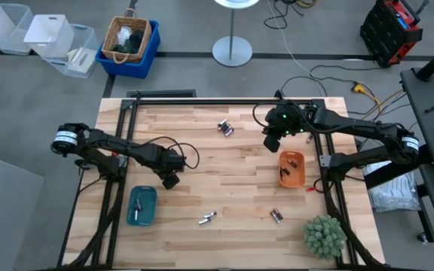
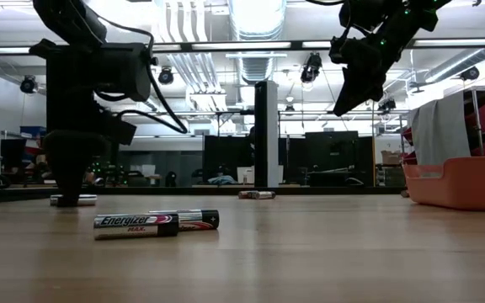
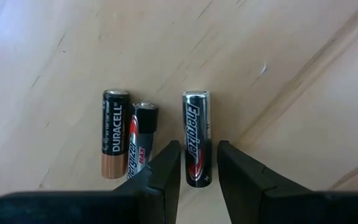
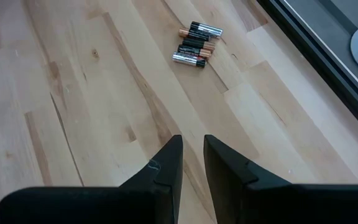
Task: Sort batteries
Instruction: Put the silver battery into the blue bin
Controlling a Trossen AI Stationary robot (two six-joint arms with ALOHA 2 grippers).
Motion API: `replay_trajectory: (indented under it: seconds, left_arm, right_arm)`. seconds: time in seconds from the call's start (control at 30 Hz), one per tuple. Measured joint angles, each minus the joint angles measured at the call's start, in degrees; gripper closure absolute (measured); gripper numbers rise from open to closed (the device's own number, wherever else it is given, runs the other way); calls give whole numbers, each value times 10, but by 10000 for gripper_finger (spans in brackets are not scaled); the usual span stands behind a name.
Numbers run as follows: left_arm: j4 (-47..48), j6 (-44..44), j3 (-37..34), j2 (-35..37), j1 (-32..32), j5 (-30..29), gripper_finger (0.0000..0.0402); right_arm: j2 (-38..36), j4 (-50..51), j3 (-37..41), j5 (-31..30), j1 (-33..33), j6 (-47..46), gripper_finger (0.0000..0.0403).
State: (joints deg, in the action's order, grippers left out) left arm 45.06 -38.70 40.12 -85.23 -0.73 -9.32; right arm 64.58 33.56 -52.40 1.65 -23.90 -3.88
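Left pincer (image 3: pixel 197 163) sits spread around one Energizer battery (image 3: pixel 196 137) near the teal tray (image 1: pixel 142 206), lined up to pinch; right pincer (image 4: pixel 192 155) hovers, narrowly parted, empty.

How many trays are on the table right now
2. The teal tray sits near the table's front left, just in front of the left hand. The orange tray sits at the right side, below the raised right hand. None seem hidden.

Two black cabled arms (image 1: pixel 126 150) with white bands
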Motion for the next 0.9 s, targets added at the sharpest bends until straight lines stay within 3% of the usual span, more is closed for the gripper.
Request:
replay_trajectory:
  seconds: [0.23,0.5,0.9]
  left_arm:
    - [-1,2,-1,0,0,4,332]
    - [-1,2,-1,1,0,14,378]
    - [33,5,34,-1,-19,26,379]
  right_arm:
    - [0,0,0,0,0,0,344]
    - [0,0,0,0,0,0,344]
    - [0,0,0,0,0,0,344]
